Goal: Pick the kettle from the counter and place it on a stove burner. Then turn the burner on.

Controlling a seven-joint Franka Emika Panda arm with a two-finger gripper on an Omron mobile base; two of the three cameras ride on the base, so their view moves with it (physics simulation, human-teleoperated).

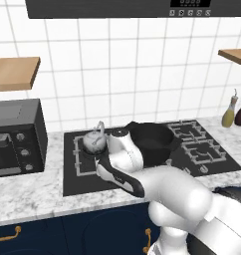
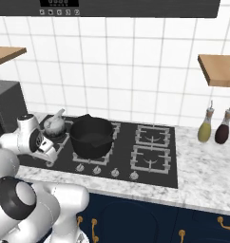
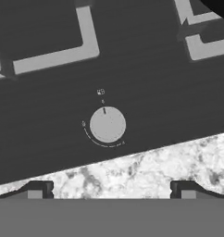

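Hovering with jaws spread wide, empty, above the small round grey stove knob [image 3: 107, 124] near the black glass cooktop's [image 3: 49, 115] front edge; it looks stiff and smooth, so I'd pinch its rim.

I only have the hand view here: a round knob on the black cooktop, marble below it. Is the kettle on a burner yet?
Observer: Yes, the kettle sits on the far left burner.
Operator: Anything beside it?
Observer: A black pot on the next grate to its right.
Operator: Is the end effector holding anything?
Observer: No. The end effector is open and empty above the knob.
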